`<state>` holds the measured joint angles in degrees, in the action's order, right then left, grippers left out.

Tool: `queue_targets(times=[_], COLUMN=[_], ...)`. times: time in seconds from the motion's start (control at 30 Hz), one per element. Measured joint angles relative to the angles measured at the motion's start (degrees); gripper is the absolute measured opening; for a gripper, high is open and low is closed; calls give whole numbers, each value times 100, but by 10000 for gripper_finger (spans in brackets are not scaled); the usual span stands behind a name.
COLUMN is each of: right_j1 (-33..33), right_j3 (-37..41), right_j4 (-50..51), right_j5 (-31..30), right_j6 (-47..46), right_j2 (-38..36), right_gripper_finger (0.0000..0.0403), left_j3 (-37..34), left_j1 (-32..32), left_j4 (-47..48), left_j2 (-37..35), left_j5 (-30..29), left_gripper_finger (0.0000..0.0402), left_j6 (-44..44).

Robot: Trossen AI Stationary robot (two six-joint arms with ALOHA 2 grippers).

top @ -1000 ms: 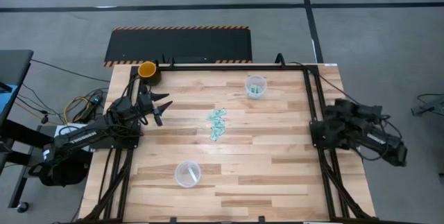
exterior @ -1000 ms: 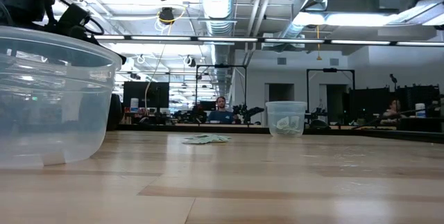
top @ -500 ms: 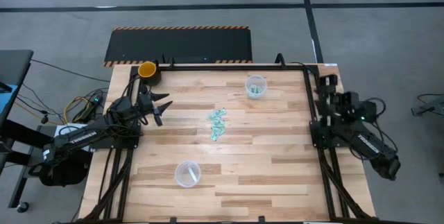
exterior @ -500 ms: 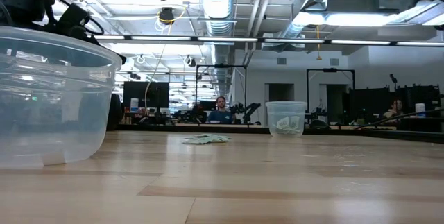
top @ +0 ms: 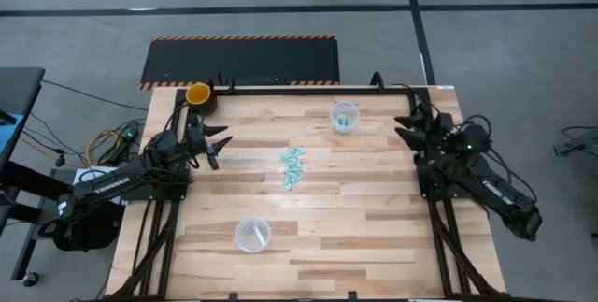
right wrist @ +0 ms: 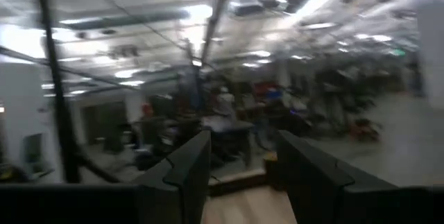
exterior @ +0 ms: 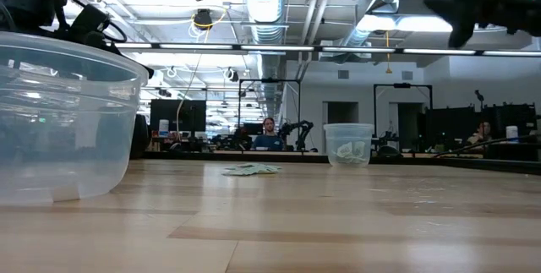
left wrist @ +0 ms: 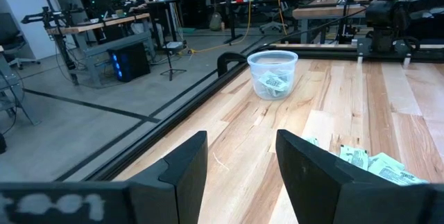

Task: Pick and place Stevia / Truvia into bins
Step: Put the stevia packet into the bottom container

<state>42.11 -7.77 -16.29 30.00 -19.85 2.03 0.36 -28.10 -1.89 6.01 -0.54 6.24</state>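
Note:
The Stevia packets (top: 292, 166) lie in a loose pale-green pile at mid-table, also visible in the low view (exterior: 251, 169) and the left wrist view (left wrist: 374, 165). One clear cup (top: 345, 116) stands near the far edge with a few packets inside (left wrist: 276, 84). The other clear cup (top: 252, 234) stands near the near edge and looms large in the low view (exterior: 59, 121). My left gripper (top: 213, 143) hovers open, left of the pile (left wrist: 239, 161). My right gripper (top: 409, 122) is open above the table's right edge, near the far cup (right wrist: 239, 165).
A yellow-orange cup (top: 198, 94) with a dark base stands at the table's far left corner. A black frame rail (top: 420, 143) runs along the table's right side beneath my right arm. Bare wood (top: 355, 199) lies between the pile and the right edge. People sit at desks in the room behind (exterior: 269, 136).
My right arm has unfolded from beyond the table's right edge and swung toward the far right corner. Its gripper has turned from pointing at the far edge toward the table's left and the far cup.

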Motion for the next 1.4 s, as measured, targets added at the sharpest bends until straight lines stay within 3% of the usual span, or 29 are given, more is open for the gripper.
queue_targets(times=[0.27,0.37,0.53,0.83,0.97,1.13,1.4], right_j1=[-291,-648,-1604,-3805,-4685,-5271,-5520], right_j3=[2,135,736,728,723,688,688], right_j4=[1670,1598,473,891,1392,1383,1396], right_j5=[-1068,-1430,-1651,-2873,-4085,-5078,-5088], right_j6=[339,308,331,821,938,1502,1641], right_j2=[-27,-27,-29,-27,29,124,190], right_gripper_finger=[159,159,159,159,159,159,159], left_j3=[0,1,2,1,0,0,1], left_j1=[0,0,0,0,0,0,0], left_j4=[0,0,-2,-2,-1,-2,0], left_j2=[1,0,1,-1,1,-1,-1], left_j5=[-2,-2,-4,-20,-18,-6,4], left_gripper_finger=[163,163,163,163,163,163,163], left_j6=[0,0,0,0,0,2,0])
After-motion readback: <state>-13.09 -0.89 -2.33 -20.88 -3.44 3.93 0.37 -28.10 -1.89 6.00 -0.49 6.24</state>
